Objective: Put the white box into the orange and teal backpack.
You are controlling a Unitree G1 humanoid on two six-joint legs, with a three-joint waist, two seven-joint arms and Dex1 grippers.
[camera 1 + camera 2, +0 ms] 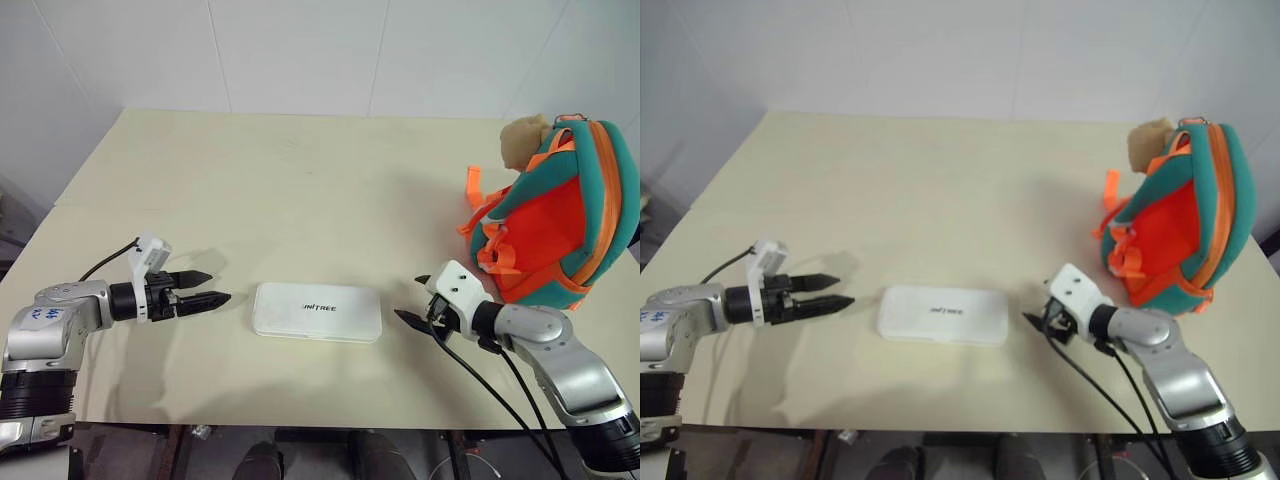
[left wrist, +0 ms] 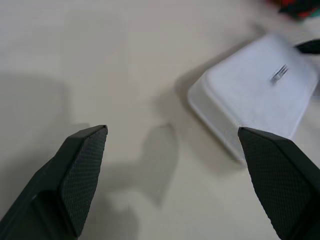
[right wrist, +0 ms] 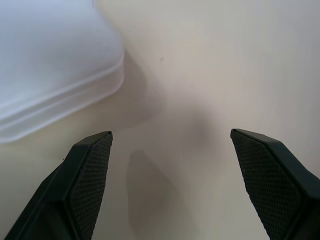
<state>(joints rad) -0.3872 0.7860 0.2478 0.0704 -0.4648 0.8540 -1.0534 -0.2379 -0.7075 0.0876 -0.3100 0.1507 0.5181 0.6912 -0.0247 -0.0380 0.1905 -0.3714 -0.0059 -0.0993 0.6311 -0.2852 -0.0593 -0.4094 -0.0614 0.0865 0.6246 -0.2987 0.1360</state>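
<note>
the box [image 1: 317,311] lies flat in the lower middle of the left eye view, on the table [image 1: 280,190], its long sides running left to right and its near long edge close to the table's front edge. the left gripper [image 1: 205,289] sits just beyond the box's left short edge, fingers spread wide and pointing right at it, with a strip of bare tabletop between tips and box. the right gripper [image 1: 418,300] sits just past the box's right short edge, also spread wide, pointing left, not touching. neither holds anything. in the left wrist view the box's rounded corner [image 2: 250,95] lies ahead of the gripper, off toward one finger, clear of the fingers [image 2: 82,170]; in the right wrist view the box's corner [image 3: 55,65] lies ahead of the gripper, off toward one finger, with bare table between the pads [image 3: 90,170]. the backpack [image 1: 560,215] stands upright at the right of the frame, near the table's right edge, well apart from the box, orange panel facing the box, a tan plush toy [image 1: 522,140] at its top. the table's far half and the middle left are open surface up to the white wall [image 1: 300,50].
</note>
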